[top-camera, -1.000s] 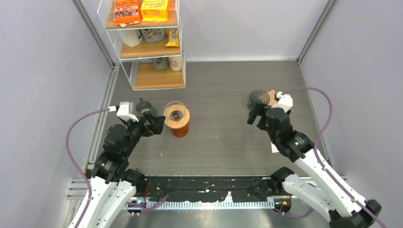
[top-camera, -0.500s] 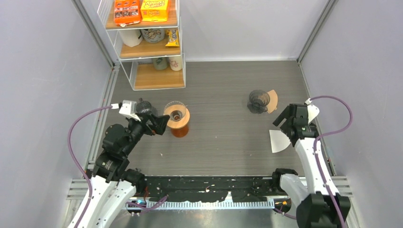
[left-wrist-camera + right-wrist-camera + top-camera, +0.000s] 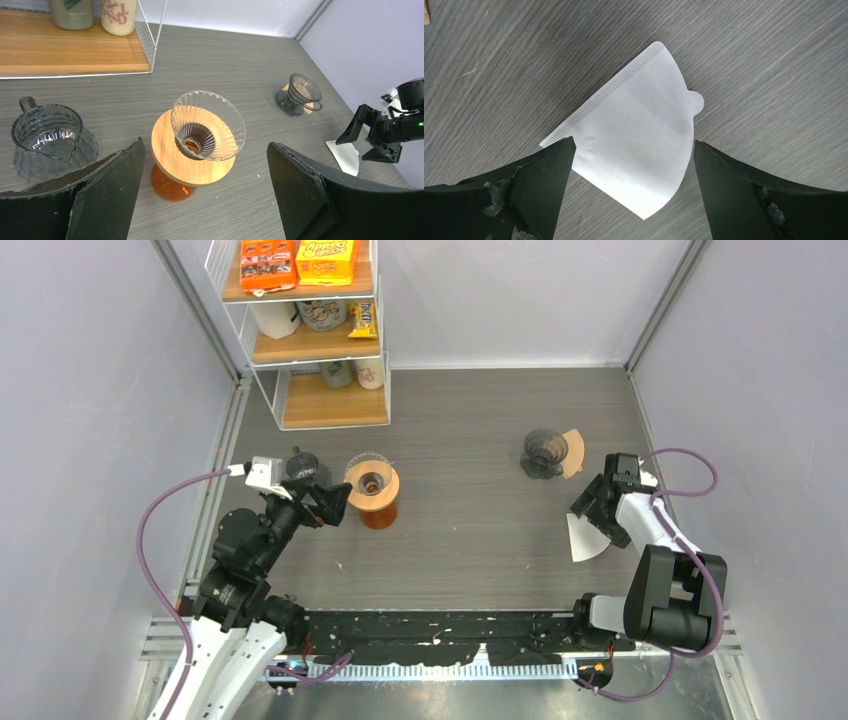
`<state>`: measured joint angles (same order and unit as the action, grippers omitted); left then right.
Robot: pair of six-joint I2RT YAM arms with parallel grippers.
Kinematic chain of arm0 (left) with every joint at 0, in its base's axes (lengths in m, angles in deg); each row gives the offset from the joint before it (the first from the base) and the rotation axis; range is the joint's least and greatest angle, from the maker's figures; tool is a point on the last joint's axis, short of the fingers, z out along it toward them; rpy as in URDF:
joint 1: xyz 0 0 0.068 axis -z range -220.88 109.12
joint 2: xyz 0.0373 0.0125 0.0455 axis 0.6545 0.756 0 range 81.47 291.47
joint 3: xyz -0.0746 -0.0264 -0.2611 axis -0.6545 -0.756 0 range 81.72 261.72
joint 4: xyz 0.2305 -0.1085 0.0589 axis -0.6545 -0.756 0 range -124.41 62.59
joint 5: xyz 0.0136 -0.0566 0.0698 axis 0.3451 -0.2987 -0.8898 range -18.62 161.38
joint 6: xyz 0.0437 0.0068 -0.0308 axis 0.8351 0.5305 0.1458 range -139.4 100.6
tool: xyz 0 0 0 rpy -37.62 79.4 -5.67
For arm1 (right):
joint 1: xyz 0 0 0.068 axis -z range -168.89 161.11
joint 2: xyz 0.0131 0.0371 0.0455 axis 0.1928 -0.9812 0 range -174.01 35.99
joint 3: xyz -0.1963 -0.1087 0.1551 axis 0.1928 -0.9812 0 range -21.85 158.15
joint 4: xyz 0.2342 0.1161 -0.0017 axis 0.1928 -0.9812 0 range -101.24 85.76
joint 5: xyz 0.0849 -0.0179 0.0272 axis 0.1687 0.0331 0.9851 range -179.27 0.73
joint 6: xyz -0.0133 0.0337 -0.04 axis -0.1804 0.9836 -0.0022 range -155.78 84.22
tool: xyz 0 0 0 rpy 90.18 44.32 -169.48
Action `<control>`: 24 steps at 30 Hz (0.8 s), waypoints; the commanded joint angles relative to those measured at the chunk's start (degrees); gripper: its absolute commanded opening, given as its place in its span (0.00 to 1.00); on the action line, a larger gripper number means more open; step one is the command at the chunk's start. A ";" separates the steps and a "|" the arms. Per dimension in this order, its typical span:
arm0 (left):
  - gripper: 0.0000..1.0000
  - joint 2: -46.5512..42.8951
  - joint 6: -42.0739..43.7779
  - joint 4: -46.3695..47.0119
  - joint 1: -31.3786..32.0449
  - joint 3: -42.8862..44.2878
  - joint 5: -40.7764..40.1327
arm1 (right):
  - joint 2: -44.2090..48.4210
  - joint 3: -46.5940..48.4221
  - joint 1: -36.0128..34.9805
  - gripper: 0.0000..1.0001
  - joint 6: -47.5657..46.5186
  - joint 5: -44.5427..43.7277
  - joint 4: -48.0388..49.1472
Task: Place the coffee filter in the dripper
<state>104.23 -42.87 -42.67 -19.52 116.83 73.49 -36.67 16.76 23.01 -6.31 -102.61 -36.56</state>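
Note:
A white paper coffee filter (image 3: 583, 539) lies flat on the table at the right; it also shows in the right wrist view (image 3: 639, 145) and the left wrist view (image 3: 345, 156). A clear glass dripper (image 3: 371, 482) sits on a wooden ring stand at the left, empty (image 3: 207, 125). My right gripper (image 3: 593, 514) is open and hovers just above the filter, a finger on either side (image 3: 634, 144). My left gripper (image 3: 335, 503) is open and empty, just left of the dripper (image 3: 205, 145).
A dark dripper (image 3: 543, 452) with a brown filter (image 3: 574, 451) beside it stands at the back right. A glass carafe (image 3: 303, 467) stands left of the clear dripper. A wire shelf (image 3: 310, 340) with cups and snack boxes fills the back left.
My right arm has swung away from the dark dripper, to the right and toward the front, and its gripper has come down over the white filter. The left arm has barely moved.

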 commanded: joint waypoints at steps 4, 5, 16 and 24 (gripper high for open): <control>0.99 -0.80 0.96 1.71 0.17 -0.28 -1.61 | -3.75 -1.60 0.46 0.99 0.60 2.12 6.63; 0.99 -0.75 0.93 1.65 0.17 -0.26 -1.58 | -4.45 -2.00 0.46 0.99 0.72 2.37 7.31; 0.99 -0.79 0.62 1.23 0.17 -0.17 -3.46 | -7.09 -3.62 0.53 0.84 1.60 6.14 10.07; 0.99 -0.61 0.31 1.20 0.17 -0.05 -3.89 | -5.37 -4.77 0.54 0.63 1.59 7.01 11.21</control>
<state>103.82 -42.91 -42.72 -19.52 116.70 70.86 -41.61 14.80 23.63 -6.20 -100.82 -27.07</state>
